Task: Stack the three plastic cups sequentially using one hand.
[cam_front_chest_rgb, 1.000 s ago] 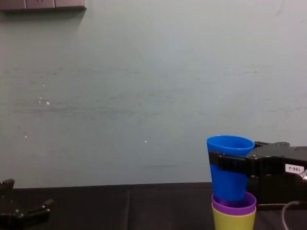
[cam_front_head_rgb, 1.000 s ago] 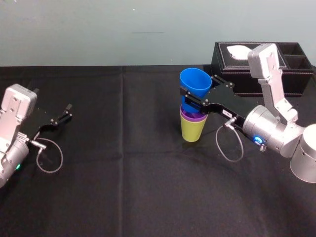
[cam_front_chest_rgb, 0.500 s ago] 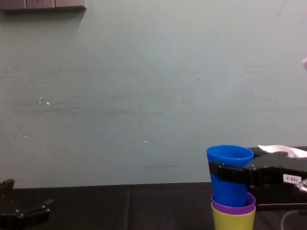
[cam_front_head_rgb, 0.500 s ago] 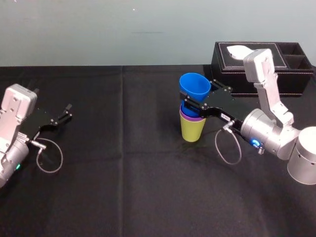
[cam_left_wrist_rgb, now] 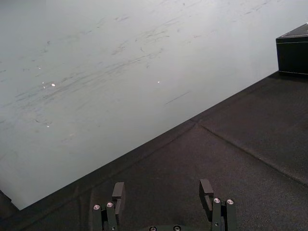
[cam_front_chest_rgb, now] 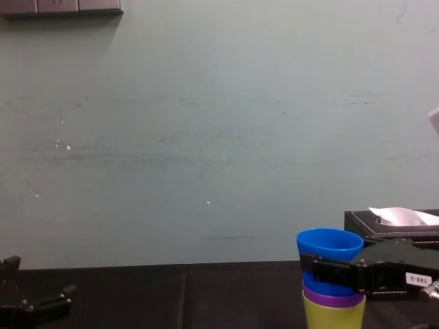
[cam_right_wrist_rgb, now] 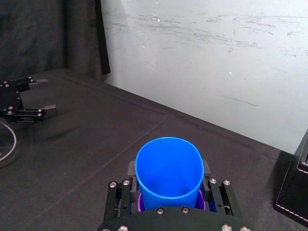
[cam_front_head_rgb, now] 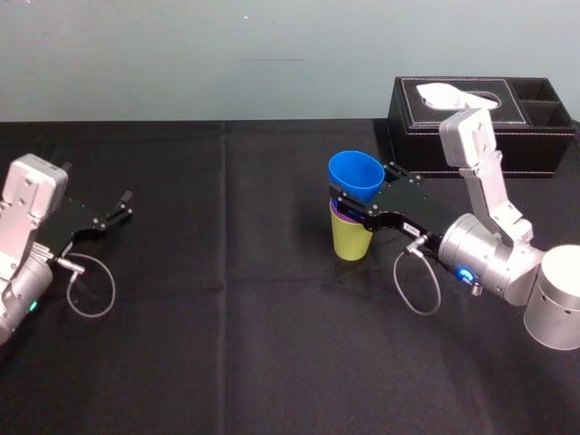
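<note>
Moved: blue cup [cam_front_head_rgb: 356, 172] lower, into purple cup [cam_front_head_rgb: 338, 215].
My right gripper [cam_front_head_rgb: 356, 198]: clamped on it, 2 o'clock.
Handling: likely light, slick; grip mid-wall.
My left gripper [cam_front_head_rgb: 122, 206]: 9 o'clock, fingers apart.

1. Bright and evenly diffuse over the pale wall [cam_front_chest_rgb: 206, 103] in the chest view.
2. Much dimmer on the black cloth [cam_front_head_rgb: 227, 344], faintly lighter along its fold creases.
3. Soft sheen along the silver right arm [cam_front_head_rgb: 482, 254], plus a small blue glow.
4. Tiny bright specks of glare on the wall, left wrist view.
5. Smoothly lit inside the blue cup [cam_right_wrist_rgb: 168, 166], brighter at the rim.
6. Deepest shade at the curtain [cam_right_wrist_rgb: 57, 33], right wrist view.
</note>
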Controlling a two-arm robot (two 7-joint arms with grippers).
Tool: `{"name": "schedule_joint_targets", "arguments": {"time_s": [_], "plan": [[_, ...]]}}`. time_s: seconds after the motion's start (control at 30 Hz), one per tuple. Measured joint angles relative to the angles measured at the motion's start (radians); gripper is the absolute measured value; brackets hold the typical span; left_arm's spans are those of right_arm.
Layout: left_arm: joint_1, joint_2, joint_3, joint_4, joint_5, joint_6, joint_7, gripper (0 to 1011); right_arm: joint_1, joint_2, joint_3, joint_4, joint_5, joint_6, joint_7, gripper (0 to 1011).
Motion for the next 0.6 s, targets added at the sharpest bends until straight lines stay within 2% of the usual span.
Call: {"name": "schedule_joint_targets", "arguments": {"time_s": [0.6], "plan": [[0.000,0.000,0.000,0.000,0.000,0.000,0.000,1011,-0.016,-0.008,0.008,0.006,-0.033,-0.024,-0.015,723]]}}
